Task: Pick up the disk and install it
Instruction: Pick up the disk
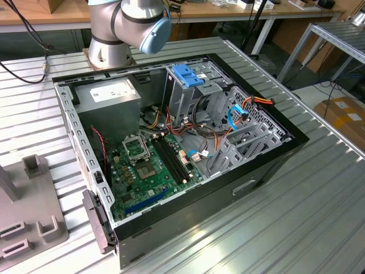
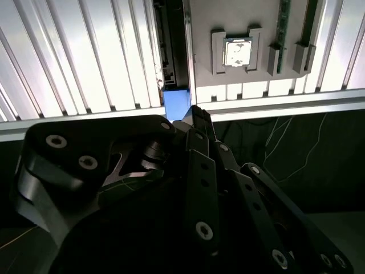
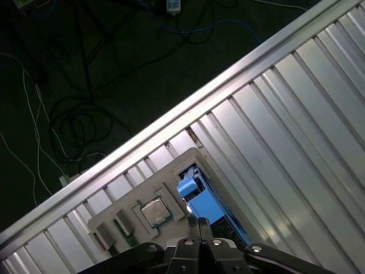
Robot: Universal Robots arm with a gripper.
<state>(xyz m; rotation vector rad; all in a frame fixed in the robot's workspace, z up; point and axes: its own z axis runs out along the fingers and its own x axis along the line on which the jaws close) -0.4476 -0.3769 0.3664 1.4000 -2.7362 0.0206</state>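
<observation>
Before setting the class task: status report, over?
Black gripper shut, poised at blue-framed disk. Disk seated in grey plastic fixture. Nothing in the way.

A black metal gripper hovers close by the disk's blue plastic frame on a ribbed silver table.

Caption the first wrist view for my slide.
Gripper at the blue-framed disk, slotted in a grey holder beside a chip, on a ribbed metal table.

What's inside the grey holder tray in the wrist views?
A square silver processor chip in one pocket and the blue-framed disk standing in an edge slot. The gripper covers part of the disk.
</observation>
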